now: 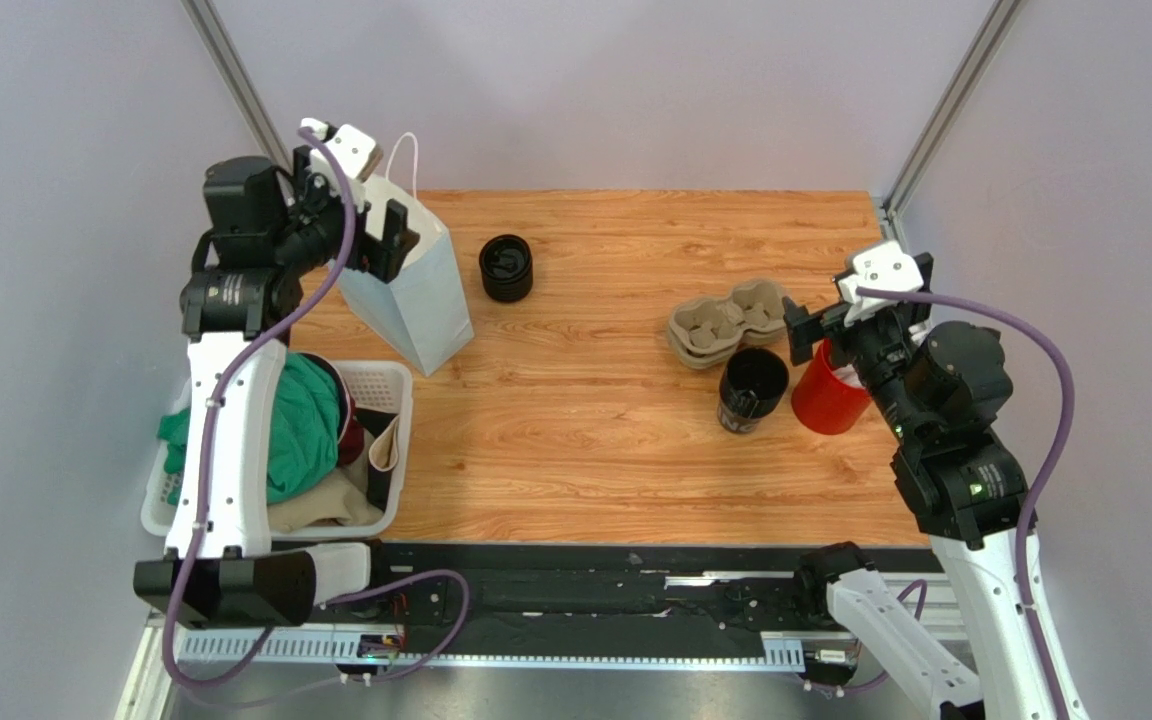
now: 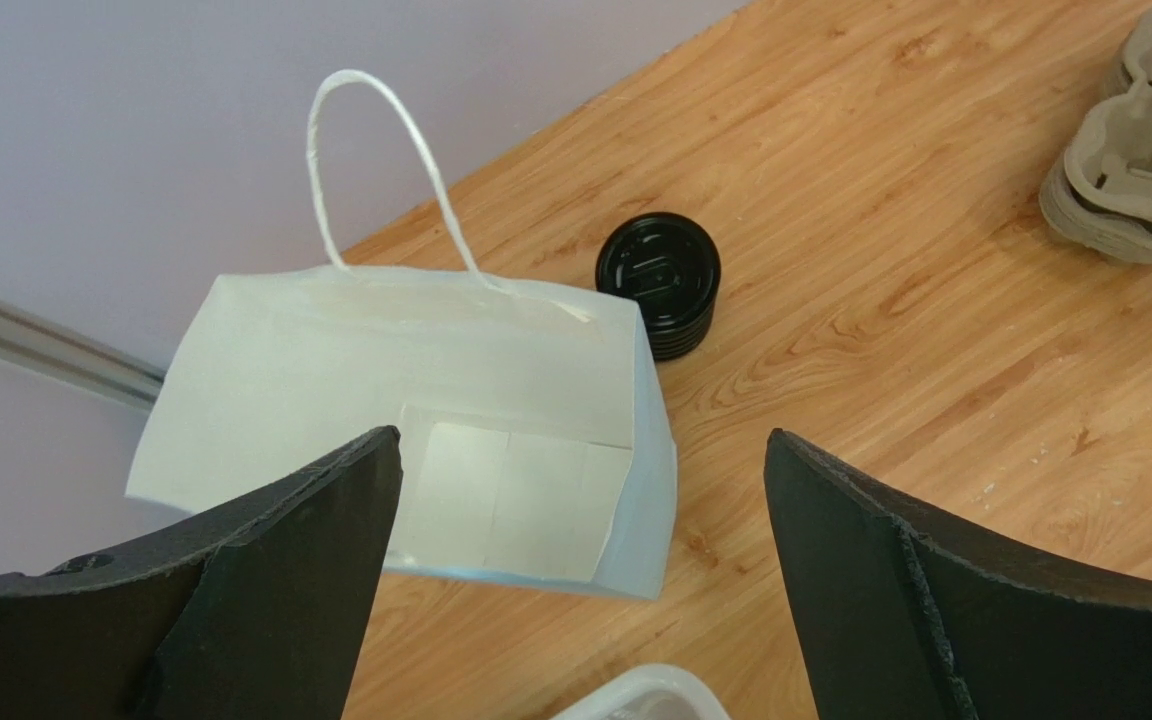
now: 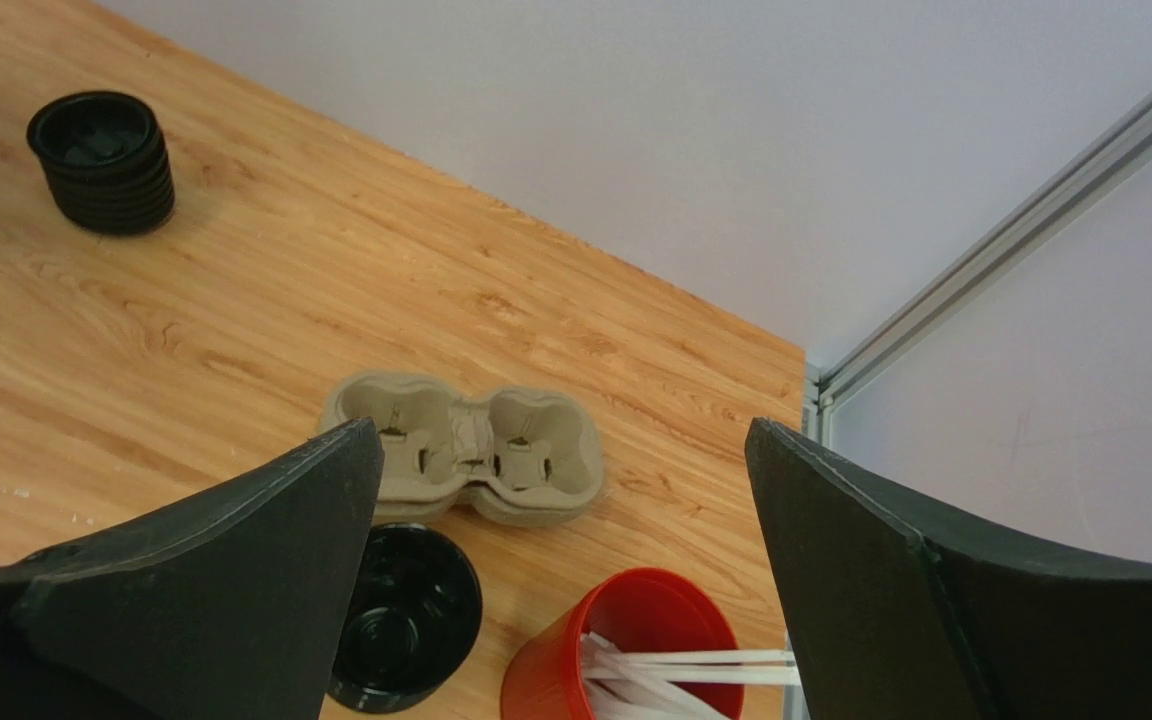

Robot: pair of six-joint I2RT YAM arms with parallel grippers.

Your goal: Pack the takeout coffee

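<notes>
Status: packing not begun, in my judgement. The cup [image 1: 752,390], black and open-topped, stands on the table [image 1: 597,435] nr the right edge, just beside the tray [image 1: 725,323] and the red cup [image 1: 830,393]. It is not in a well and has no lid on it. A short black ribbed stack [image 1: 506,267], prob. lids, sits twd the far edge, just right of the bag [image 1: 417,293]. Bag upright, mouth open, inside bare as far as my left wrist view shows. Tray wells empty.

Jaws: my left gripper [image 2: 582,438] is spread wide, holding nothing, over the bag mouth at the far-left corner. My right gripper [image 3: 560,428] is also wide and empty, above the tray/cup group.

Left to do, as I judge: lid the cup, seat it in a well, get tray into bag.

Clearance: table centre is open btwn bag and tray. Right side is tight: cup, tray and red cup w/ straws crowd nr the right edge. The basket [image 1: 387,393] w/ cloths sits off the near-left corner, bag close by it.
</notes>
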